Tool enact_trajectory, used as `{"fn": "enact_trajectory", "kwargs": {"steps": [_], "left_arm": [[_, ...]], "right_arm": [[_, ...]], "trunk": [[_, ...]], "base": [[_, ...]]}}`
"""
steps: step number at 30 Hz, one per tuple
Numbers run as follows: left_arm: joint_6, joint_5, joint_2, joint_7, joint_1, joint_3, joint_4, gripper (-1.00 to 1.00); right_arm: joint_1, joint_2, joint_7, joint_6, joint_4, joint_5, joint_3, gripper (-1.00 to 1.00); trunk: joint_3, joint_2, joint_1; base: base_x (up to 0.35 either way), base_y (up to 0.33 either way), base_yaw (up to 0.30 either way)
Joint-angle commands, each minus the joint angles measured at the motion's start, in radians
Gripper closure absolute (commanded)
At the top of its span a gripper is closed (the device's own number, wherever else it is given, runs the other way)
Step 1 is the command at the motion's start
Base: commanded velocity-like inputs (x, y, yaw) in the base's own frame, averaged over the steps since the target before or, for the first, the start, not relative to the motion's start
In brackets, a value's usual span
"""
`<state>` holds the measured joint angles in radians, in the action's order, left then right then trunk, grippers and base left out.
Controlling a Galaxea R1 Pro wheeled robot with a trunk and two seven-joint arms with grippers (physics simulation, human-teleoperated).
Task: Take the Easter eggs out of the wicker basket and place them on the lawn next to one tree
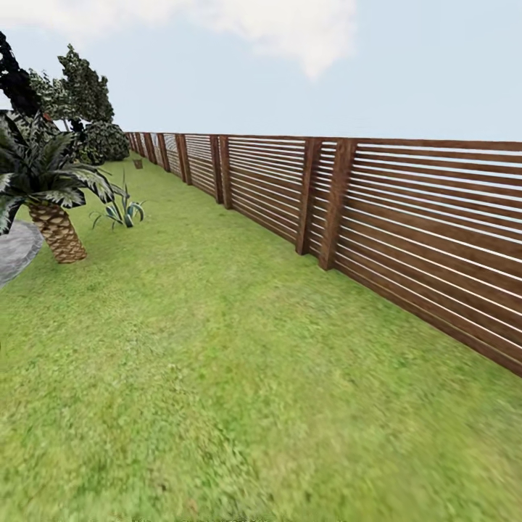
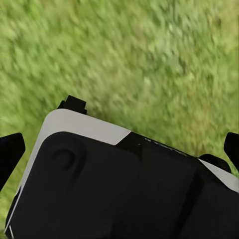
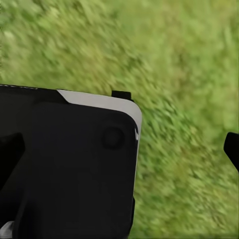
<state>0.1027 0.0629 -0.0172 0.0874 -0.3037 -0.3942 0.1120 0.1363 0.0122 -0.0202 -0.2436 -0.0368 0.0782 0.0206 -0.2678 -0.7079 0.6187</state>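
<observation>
Looking out from the head view: the lawn point(image 1: 217, 377) fills the lower and middle frame, mottled green. A brown slat fence point(image 1: 406, 217) runs from the right edge back toward the upper left. A palm point(image 1: 51, 196) with a scaly trunk stands at the left edge, a small spiky plant point(image 1: 119, 210) just beside it. A grey gravel patch point(image 1: 14, 250) touches the left edge. Far back at upper left: a round bush point(image 1: 105, 141), taller dark trees point(image 1: 83, 87), and a small brown object point(image 1: 138, 164) on the grass near the fence, too small to identify. No eggs or basket can be made out here.

Left wrist view: the left tool's fingertips point(image 2: 11, 154) show dark at the two side edges, spread wide apart, nothing between them. A black-and-white robot body panel point(image 2: 99, 184) occupies the lower frame, blurred grass point(image 2: 149, 59) above.

Right wrist view: one dark fingertip point(image 3: 232, 148) at the right edge; the right tool's state I cannot tell. A black panel point(image 3: 69, 169) covers the lower left, grass point(image 3: 189, 99) elsewhere.
</observation>
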Motion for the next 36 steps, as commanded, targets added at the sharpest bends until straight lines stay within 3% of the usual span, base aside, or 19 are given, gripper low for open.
{"fn": "enact_trajectory", "kwargs": {"steps": [1, 18, 30, 36], "left_arm": [[0.000, 0.000, 0.000, 0.000, 0.000, 0.000, 0.000, -1.00], [0.000, 0.000, -0.001, 0.000, 0.000, 0.000, 0.000, -1.00], [-0.001, 0.000, 0.000, 0.000, 0.000, 0.000, 0.000, -1.00], [-0.001, 0.000, 0.000, 0.000, 0.000, 0.000, 0.000, -1.00]], "right_arm": [[0.000, 0.000, 0.000, 0.000, 0.000, 0.000, 0.000, -1.00], [0.000, 0.000, 0.000, 0.001, 0.000, 0.000, 0.001, -1.00], [0.000, 0.002, 0.000, -0.002, -0.001, -0.003, -0.002, -1.00], [0.000, 0.002, 0.000, -0.002, -0.001, 0.000, -0.002, -1.00]], "trunk": [[-0.002, 0.000, 0.000], [-0.028, 0.000, 0.000], [-0.030, 0.000, 0.000], [-0.030, 0.000, 0.000]], "base": [[0.000, 0.000, 0.075], [0.000, 0.000, 0.056], [0.000, 0.000, 0.008], [0.000, 0.000, 0.231]]}}
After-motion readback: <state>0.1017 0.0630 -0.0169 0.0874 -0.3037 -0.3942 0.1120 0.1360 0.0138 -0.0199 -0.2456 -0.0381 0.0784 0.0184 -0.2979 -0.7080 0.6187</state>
